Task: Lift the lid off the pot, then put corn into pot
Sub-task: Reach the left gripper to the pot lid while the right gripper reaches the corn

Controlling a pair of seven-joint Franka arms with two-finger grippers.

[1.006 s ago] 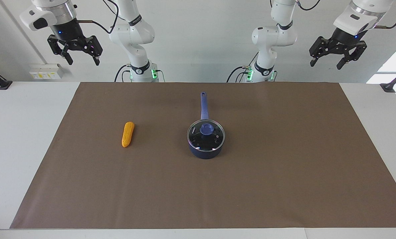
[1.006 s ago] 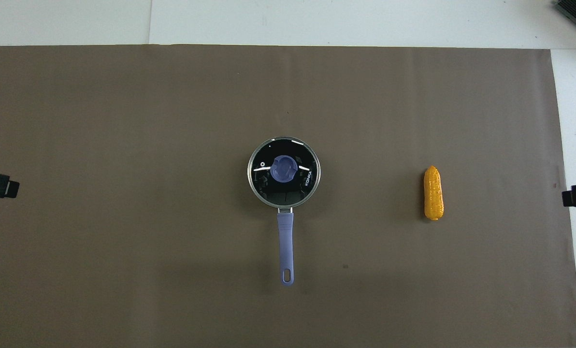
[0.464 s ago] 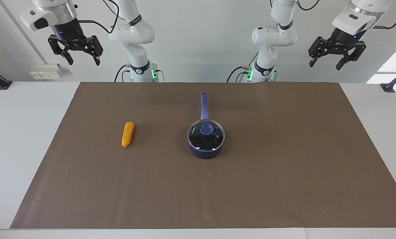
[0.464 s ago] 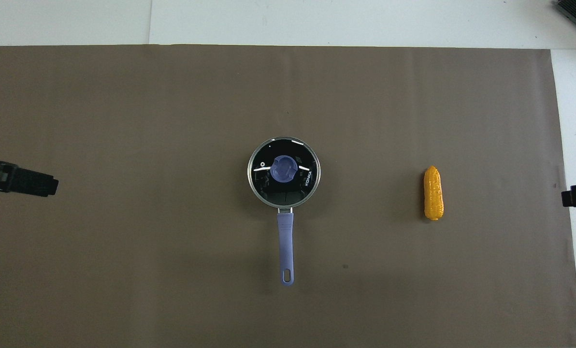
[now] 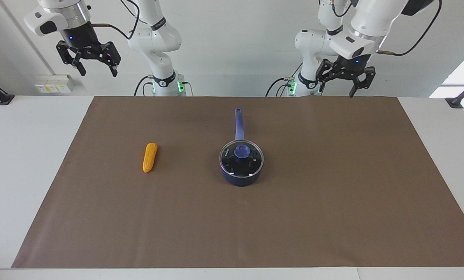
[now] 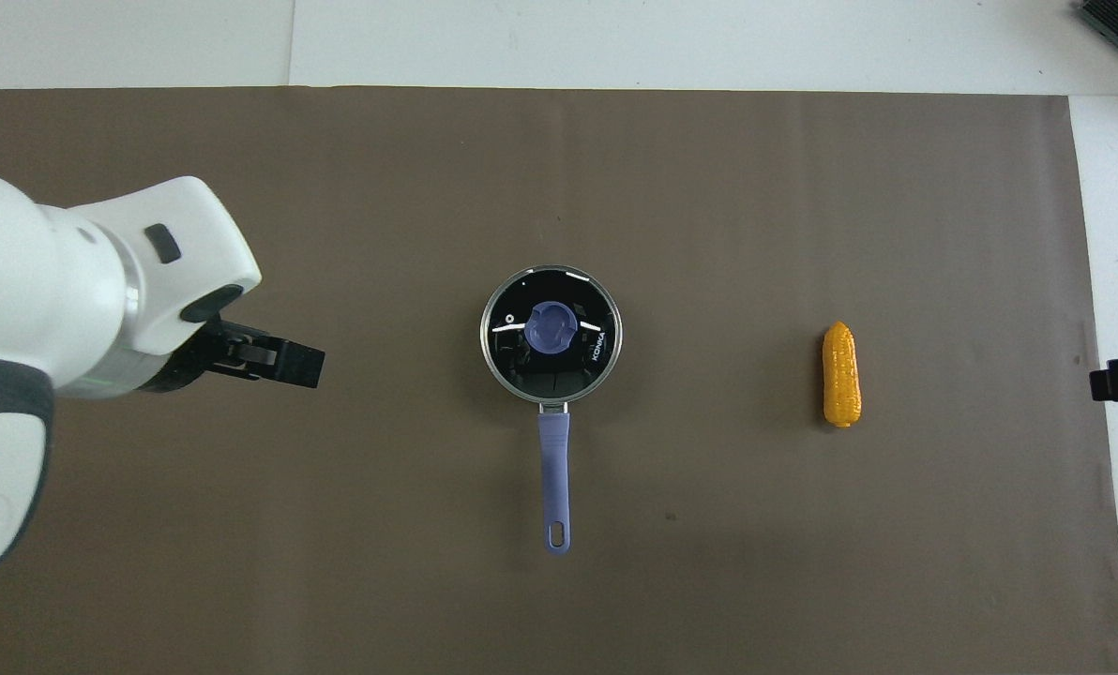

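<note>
The navy pot [image 5: 241, 177] stands mid-mat with its long handle [image 5: 238, 123] pointing at the robots. The glass lid [image 5: 232, 160] with its blue knob [image 5: 242, 151] sits on the pot; it also shows in the overhead view [image 6: 512, 347]. The yellow corn [image 5: 150, 157] lies on the mat beside the pot, toward the right arm's end, also in the overhead view [image 6: 841, 374]. My left gripper [image 5: 343, 88] is open, high over the mat toward the left arm's end, apart from the pot. My right gripper [image 5: 96, 69] is open and waits high at its own end.
A brown mat [image 5: 333, 202] covers most of the white table [image 5: 21, 155]. Black stands [image 5: 459, 99] sit at the table's corners near the robots. The left arm's white wrist [image 6: 99, 291] covers part of the mat in the overhead view.
My left arm has swung in from its end toward the pot and come lower. The right arm, pot, lid and corn have not moved.
</note>
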